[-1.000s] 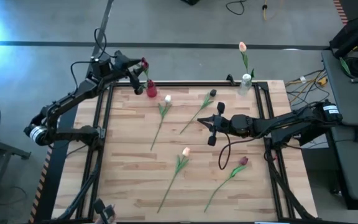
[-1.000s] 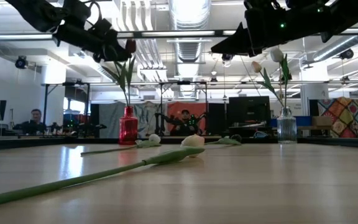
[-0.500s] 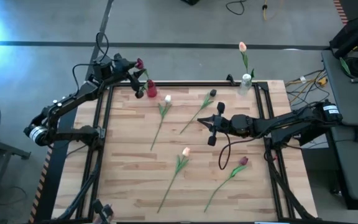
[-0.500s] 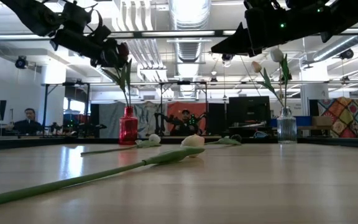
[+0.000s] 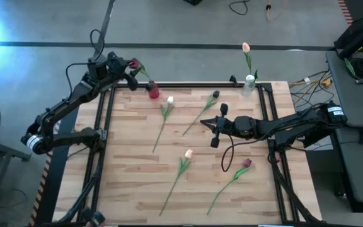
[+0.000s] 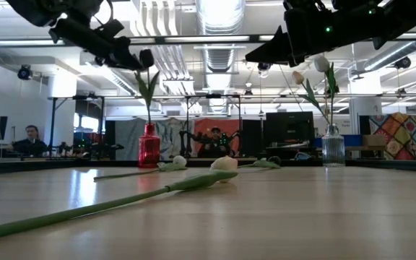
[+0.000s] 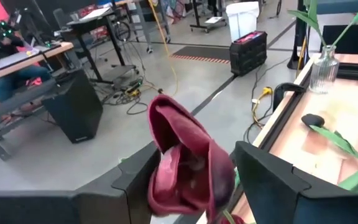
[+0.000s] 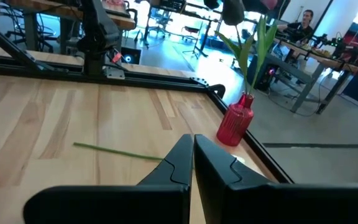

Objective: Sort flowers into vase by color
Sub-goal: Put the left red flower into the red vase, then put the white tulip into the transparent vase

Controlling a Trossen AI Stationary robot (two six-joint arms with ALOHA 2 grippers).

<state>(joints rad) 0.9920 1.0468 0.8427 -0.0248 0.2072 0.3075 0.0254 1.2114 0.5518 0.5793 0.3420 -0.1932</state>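
Observation:
A maroon tulip (image 5: 133, 63) stands with its stem in the red vase (image 5: 153, 92) at the table's far left edge and leans toward the left. Its head (image 7: 188, 165) sits between the fingers of my open left gripper (image 5: 130, 67), high above the vase. A peach tulip (image 5: 246, 47) stands in the clear vase (image 5: 249, 84) at the far right. On the table lie a white tulip (image 5: 170, 99), a dark one (image 5: 215, 94), a peach one (image 5: 188, 153) and a maroon one (image 5: 246, 163). My right gripper (image 5: 205, 123) hovers shut over the table's right half. My left gripper's two fingers stand on either side of the maroon tulip's head (image 7: 219, 180), coming at it nearly level from the table's left. The head lies close against one finger (image 7: 253, 174). I cannot tell whether it touches. The stem runs down into the red vase.
The four loose tulips lie spread over the middle of the wooden table (image 5: 131, 189), stems pointing toward the near edge. A black frame (image 5: 106, 126) borders the table. People sit at desks in the room beyond (image 6: 31, 137).
My left gripper has moved toward the table's left edge, turning somewhat. The maroon tulip's head has gone left with it, so the flower leans more. The red vase has stayed in place.

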